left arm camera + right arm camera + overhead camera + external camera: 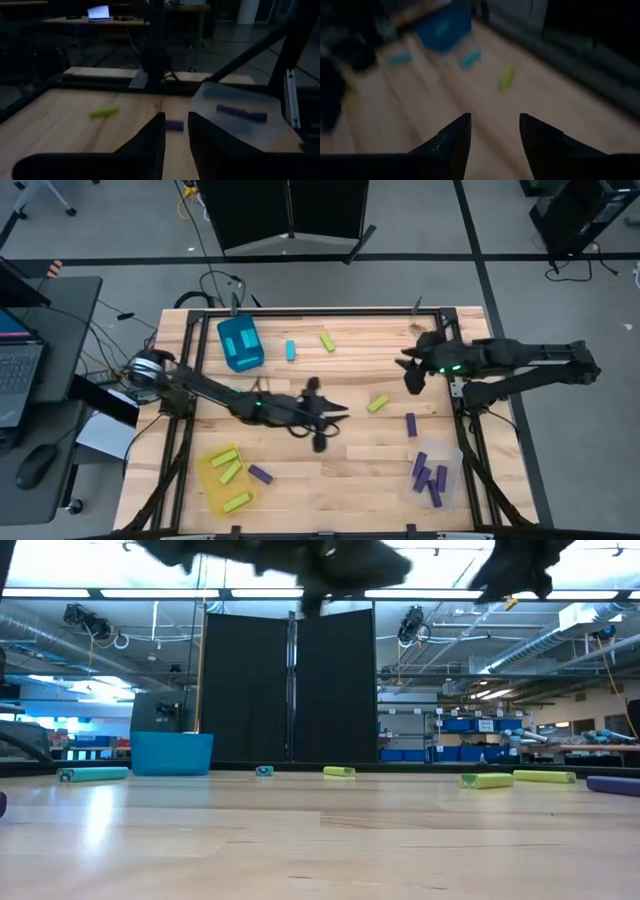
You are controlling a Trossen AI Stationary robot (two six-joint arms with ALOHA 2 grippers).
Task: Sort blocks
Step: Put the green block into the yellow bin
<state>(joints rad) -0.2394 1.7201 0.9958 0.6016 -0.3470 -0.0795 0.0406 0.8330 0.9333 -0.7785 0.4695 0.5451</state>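
Distance favours the left end effector [335, 412], released and empty: the lime block [378, 403] lies just beyond it on the bench [350, 470], long axis diagonal. Right end effector [411, 372] is also open.

blocks [327, 341] scattered mid-table; more inside corner bins [240, 343]

From my seat I can read nothing: the laptop screen [99, 12] beyond the tabletop's far edge glows unreadably, and the white labels on the blue storage bins [487, 726] stay illegible.
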